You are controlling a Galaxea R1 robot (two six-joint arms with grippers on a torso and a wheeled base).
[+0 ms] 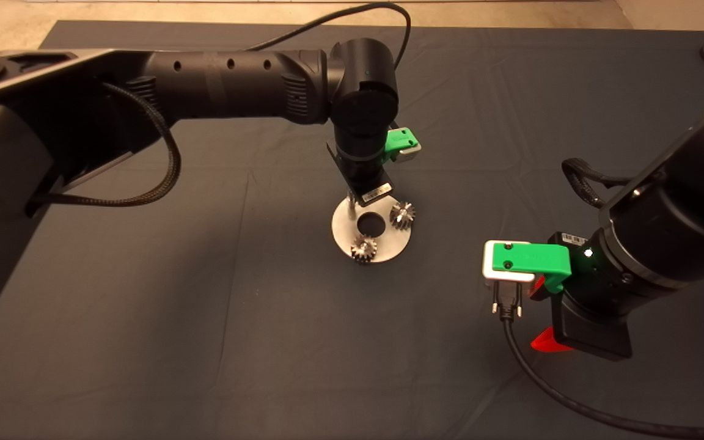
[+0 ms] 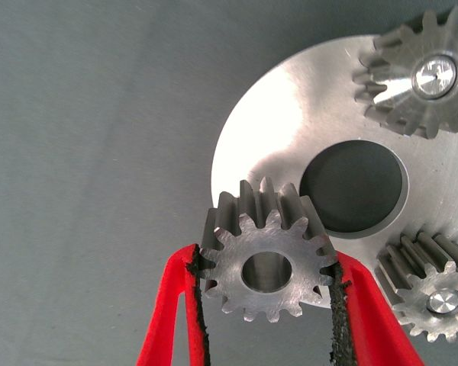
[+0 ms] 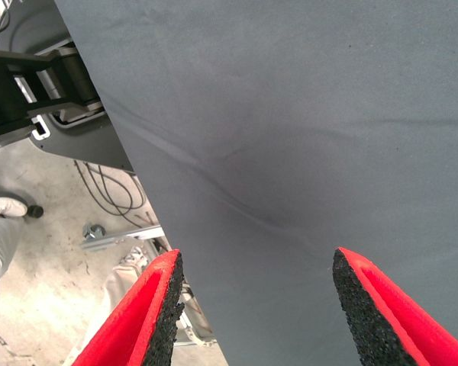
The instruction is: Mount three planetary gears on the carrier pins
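Shiny machined metal gears [image 2: 266,263] sit against a brushed metal disc [image 2: 290,114], matt cloth mat [image 2: 99,152] and rough black pads [image 2: 340,320]

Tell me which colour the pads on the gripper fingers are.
Black pads on red fingers; the right wrist view shows it best.

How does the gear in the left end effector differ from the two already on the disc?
The small shiny metal toothed gear pinched in the left end effector shows an empty centre hole; the two seated gears each show a silver pin end in theirs. It is held over the flat round silver disc's rim; they sit on its face. All look alike in size and teeth.
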